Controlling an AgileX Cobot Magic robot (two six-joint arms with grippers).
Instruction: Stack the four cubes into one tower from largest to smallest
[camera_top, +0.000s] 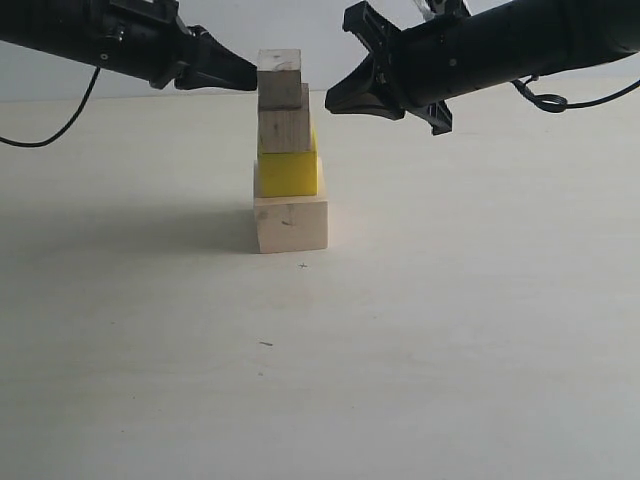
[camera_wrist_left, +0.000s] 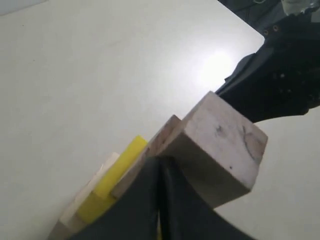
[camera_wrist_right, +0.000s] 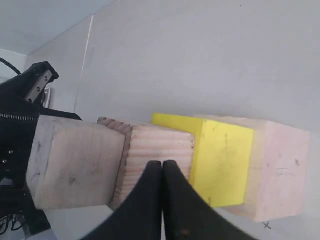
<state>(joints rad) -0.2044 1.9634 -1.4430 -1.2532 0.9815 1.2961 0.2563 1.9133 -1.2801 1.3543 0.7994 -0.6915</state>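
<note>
Upper centre of the exterior view: the tower (camera_top: 288, 150), upright on the pale tabletop (camera_top: 450, 330), long axis vertical, pointing straight up. From the bottom: large wood cube (camera_top: 291, 224), yellow cube (camera_top: 288, 172), medium wood cube (camera_top: 285, 130), smallest wood cube (camera_top: 280, 78) on top. Left faces close to flush in that view, each level stepped in on the right, so a narrow ledge shows at every joint. Grain and a few dark marks on the wooden faces; yellow cube plain and bright.

From the upper left of the frame, the left pincer (camera_top: 240, 72): fingers pressed together, nothing between them, tip right against the left face of the smallest wood cube; touching or a sliver apart, cannot tell. Same in the left wrist view, with closed fingers (camera_wrist_left: 145, 200) under that cube's edge.

From the upper right, the right pincer (camera_top: 335, 100): also closed on nothing, tip just beside the tower near the joint between the two upper cubes, a small gap visible. In the right wrist view, closed fingers (camera_wrist_right: 150, 200) in front of the medium wood cube.
</note>
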